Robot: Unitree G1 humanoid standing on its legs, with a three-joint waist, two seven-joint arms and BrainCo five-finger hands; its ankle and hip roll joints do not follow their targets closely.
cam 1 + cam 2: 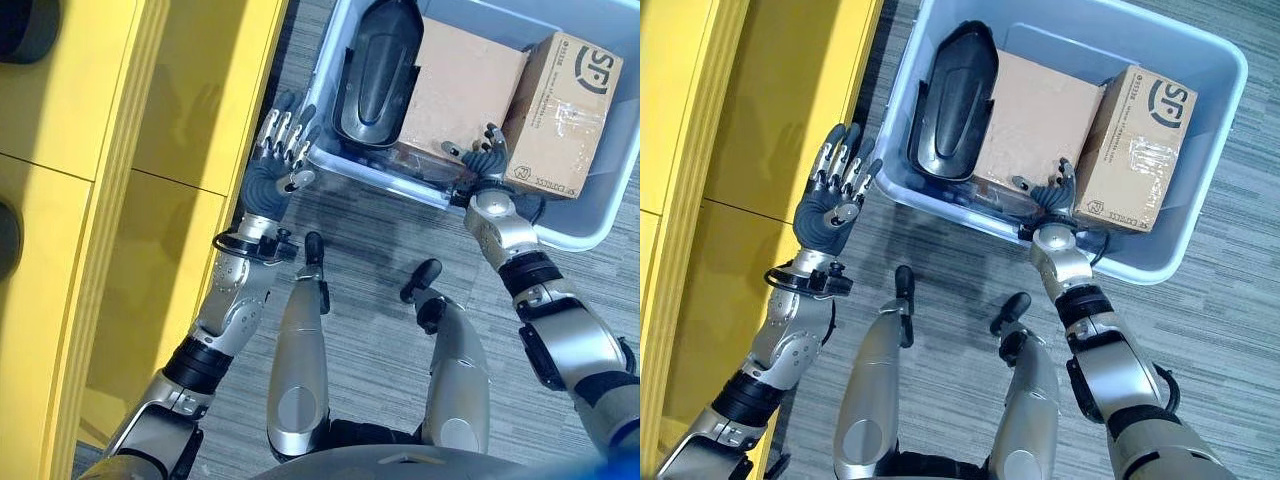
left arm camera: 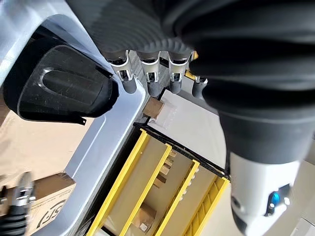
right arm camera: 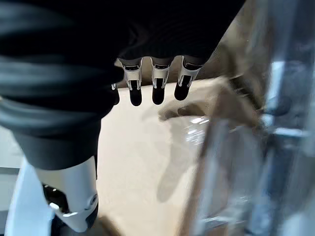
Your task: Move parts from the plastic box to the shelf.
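The flat tan cardboard box [image 1: 1035, 110] lies in the pale blue plastic box [image 1: 1200, 215], between a black moulded plastic part [image 1: 952, 100] and a smaller taped carton [image 1: 1135, 150]. The right hand [image 1: 1048, 195] is nearer — just over the near rim, fingers extended and holding nothing. The left hand [image 1: 835, 195] hangs outside, fingers spread, beside the yellow shelf [image 1: 760, 130].
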